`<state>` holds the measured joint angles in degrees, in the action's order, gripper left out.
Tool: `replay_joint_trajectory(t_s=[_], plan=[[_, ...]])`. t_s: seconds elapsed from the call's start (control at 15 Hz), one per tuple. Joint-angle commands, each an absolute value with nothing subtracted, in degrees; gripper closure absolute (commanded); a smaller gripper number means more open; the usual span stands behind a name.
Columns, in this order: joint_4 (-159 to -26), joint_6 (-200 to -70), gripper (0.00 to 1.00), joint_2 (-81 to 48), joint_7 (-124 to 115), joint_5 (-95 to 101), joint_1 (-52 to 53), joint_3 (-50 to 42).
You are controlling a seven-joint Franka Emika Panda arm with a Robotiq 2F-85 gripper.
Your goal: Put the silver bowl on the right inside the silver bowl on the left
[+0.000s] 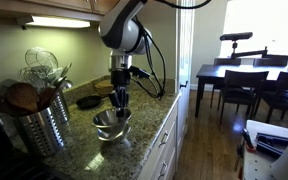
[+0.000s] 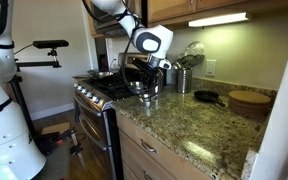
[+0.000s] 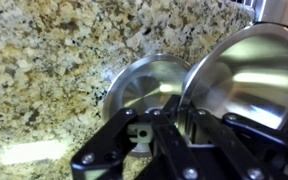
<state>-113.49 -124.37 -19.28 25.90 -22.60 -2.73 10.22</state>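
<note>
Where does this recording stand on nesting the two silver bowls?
Done: the grasp. The fingers appear to pinch the rim of the held bowl, which hangs tilted. In hand: it is over the second bowl, which rests on the granite counter. Left: lowering it inside and releasing, since the bowls are not yet nested.

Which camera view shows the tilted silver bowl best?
The wrist view: the tilted silver bowl fills its right half, with rim and inside clear. Both exterior views show it only small and low under the pincer, its tilt hard to see.
</note>
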Motion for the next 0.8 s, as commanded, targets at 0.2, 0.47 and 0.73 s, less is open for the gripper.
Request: replay_joint_trajectory(t_s=[0.2, 0.47, 0.73], plan=[[-114.13, -129.73, 0.98, -19.79, 24.16, -19.87, -1.45, 8.61], [-113.50, -132.10, 0.98, -20.38, 23.07, -17.37, -1.29, 8.27], [-113.30, -132.73, 0.98, -20.90, 22.07, -16.00, -0.86, 8.58]])
